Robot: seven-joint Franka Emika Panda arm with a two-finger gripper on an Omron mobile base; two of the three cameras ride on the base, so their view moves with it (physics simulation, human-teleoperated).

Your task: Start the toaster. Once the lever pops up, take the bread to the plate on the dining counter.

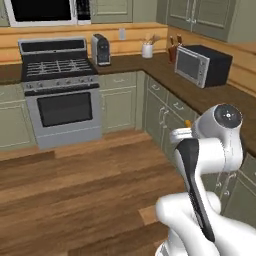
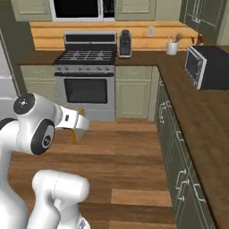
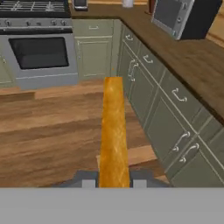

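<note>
We find the hand (image 3: 113,183) clamped on the bread (image 3: 113,131), a toasted slice held edge-on between the fingers, carried in the air above the wooden floor (image 3: 48,131) beside the green cabinets (image 3: 166,118). The transport step is in hand. We advise a level wrist, steady grip and unhurried travel; the plate is not yet sighted.

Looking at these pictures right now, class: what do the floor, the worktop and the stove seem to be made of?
The floor: wood planks, mid-brown, slightly glossy; plank seams and grain streaks show.
The worktop: dark brown wood, matte; faint grain, though it could be laminate.
The stove: brushed metal, probably steel; silver-grey front with a dark glass-like oven window and black grates on top.
</note>
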